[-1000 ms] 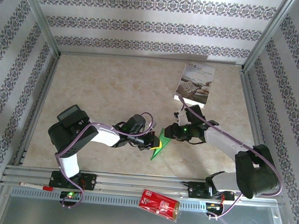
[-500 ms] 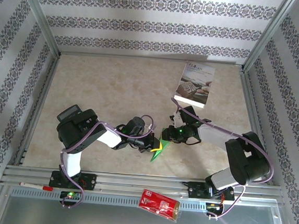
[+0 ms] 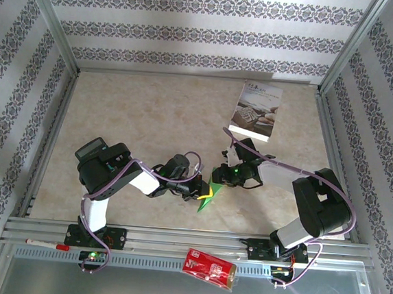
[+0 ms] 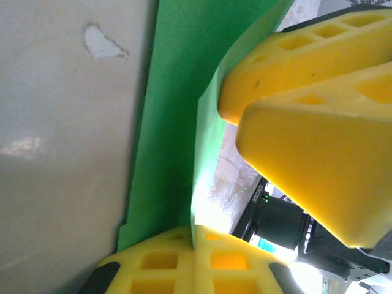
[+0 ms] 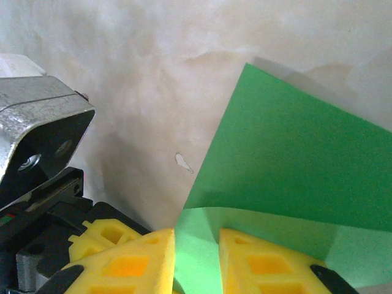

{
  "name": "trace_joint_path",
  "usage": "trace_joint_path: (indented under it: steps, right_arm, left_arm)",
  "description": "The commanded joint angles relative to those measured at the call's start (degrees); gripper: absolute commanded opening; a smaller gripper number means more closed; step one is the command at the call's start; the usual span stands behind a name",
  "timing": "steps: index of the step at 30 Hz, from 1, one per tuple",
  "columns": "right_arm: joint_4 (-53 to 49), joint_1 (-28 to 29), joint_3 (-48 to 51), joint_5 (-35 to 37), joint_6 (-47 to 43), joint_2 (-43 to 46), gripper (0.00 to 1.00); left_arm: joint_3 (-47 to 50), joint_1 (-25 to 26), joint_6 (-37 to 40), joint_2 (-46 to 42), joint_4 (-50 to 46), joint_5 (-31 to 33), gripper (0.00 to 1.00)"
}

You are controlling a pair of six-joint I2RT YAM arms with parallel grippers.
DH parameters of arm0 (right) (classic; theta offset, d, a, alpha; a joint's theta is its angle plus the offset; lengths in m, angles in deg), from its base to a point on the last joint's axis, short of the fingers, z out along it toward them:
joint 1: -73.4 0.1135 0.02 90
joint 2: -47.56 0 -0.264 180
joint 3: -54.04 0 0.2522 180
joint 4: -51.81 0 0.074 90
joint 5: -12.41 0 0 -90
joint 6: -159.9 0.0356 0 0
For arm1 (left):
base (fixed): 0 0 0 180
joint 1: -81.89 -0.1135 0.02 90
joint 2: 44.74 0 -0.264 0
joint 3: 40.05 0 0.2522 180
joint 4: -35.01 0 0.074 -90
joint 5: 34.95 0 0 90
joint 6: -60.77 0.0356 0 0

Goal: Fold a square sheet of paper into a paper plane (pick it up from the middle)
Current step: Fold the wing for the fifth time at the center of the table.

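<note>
The folded green paper [image 3: 204, 201] is seen at the near middle of the table [image 3: 137, 114], gripped by the left gripper only. The left gripper [image 3: 205, 187] is clamped fully shut on a raised flap, pads pressed together with the paper's edge between them. The right gripper [image 3: 216, 177] is closed to a narrow gap, a fold not yet pinched between its yellow fingers [image 5: 141, 263]. The two grippers are held just beside each other.
</note>
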Motion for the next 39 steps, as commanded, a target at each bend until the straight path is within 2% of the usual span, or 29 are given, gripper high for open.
trace_joint_path:
  steps: [1,24,39]
  right_arm:
    - [0.71,0.19,-1.63,0.54,-1.61,-1.70,0.26]
    - [-1.14,0.43,-3.17,2.62,-2.51,-8.04,0.23]
    - [-3.15,0.45,-1.67,3.52,-3.43,-7.56,0.22]
  left_arm:
    - [1.07,-0.99,-1.15,0.85,3.07,-0.91,0.00]
    - [1.84,-1.06,0.33,0.52,-1.41,0.64,0.00]
    - [0.00,-2.02,5.60,-4.95,-10.22,1.27,0.23]
